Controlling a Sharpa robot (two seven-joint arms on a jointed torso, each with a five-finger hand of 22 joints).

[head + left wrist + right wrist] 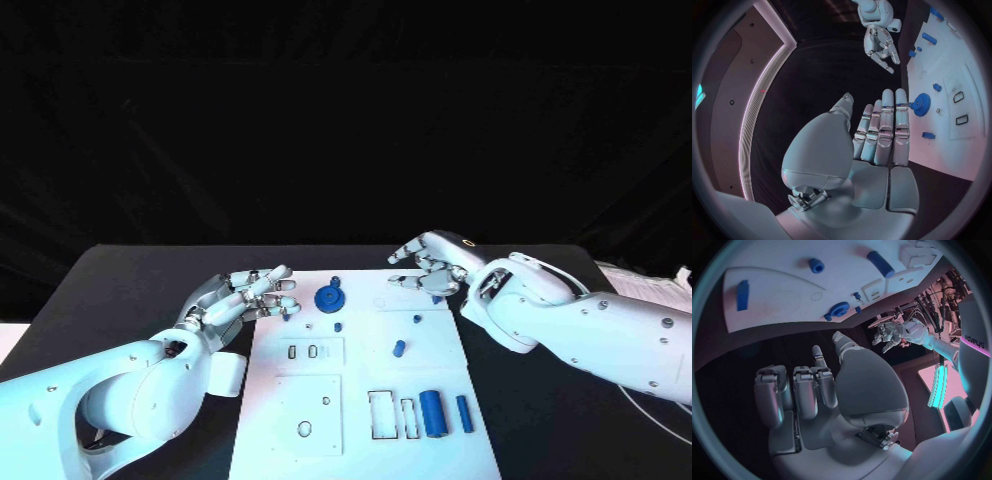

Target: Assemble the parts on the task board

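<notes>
Head view, near edge: loose cylinder [431, 412] and thin bar [464, 413] lie flat beside two rectangular slots at the near end of the board [346, 450], not yet placed.
Head view, mid-board: short peg [398, 349] lies alone near the middle; two smaller bits sit farther up.
Head view, far end: gear [330, 298] sits on the board's far part, apparently seated, though that cannot be confirmed.
Head view, hands: left hand [248, 297] hovers at the board's far left corner, fingers loosely curled, holding nothing; right hand [433, 264] hangs over the far right corner, fingers bent, nothing visible in them.
Left wrist view: left hand [879, 140] has its fingers straight and together, empty; the gear [921, 104] lies just beyond the fingertips, a small block [928, 135] nearby.
Right wrist view: right hand [811, 390] has its fingers curled in on nothing; the board [786, 305] lies beyond with the cylinder [880, 264] and gear [839, 309] on it.
Progress: judged early; most parts lie loose, slots stand open, neither hand grips a piece.
</notes>
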